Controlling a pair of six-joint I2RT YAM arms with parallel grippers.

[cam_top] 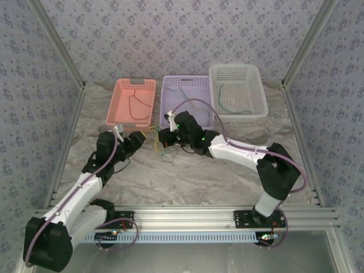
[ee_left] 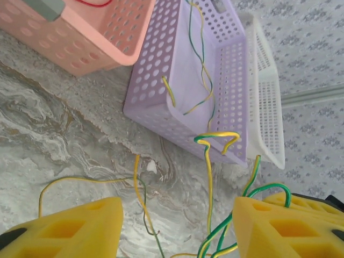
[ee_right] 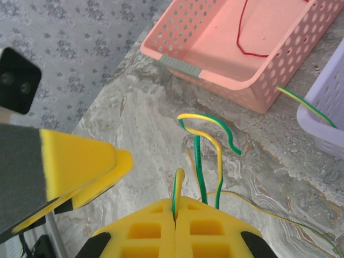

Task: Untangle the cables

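– How many baskets?
– Three, in a row at the back of the table (cam_top: 187,182): pink basket (cam_top: 121,98), purple basket (cam_top: 196,85), white basket (cam_top: 250,85).
– And the cables (cam_top: 160,147)?
– A green-and-yellow tangle lies between two grippers. The right wrist view shows the right gripper (ee_right: 174,228) pressed together, pinching a strand; from above that is too small to read. The left gripper (ee_left: 177,231) stands spread.
– Others?
– One red wire (ee_right: 239,40) in the pink basket.

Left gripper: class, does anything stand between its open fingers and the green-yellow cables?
Nothing visible does. The cables rise through the gap between the fingers of the left gripper, over bare table; the purple basket sits beyond them.
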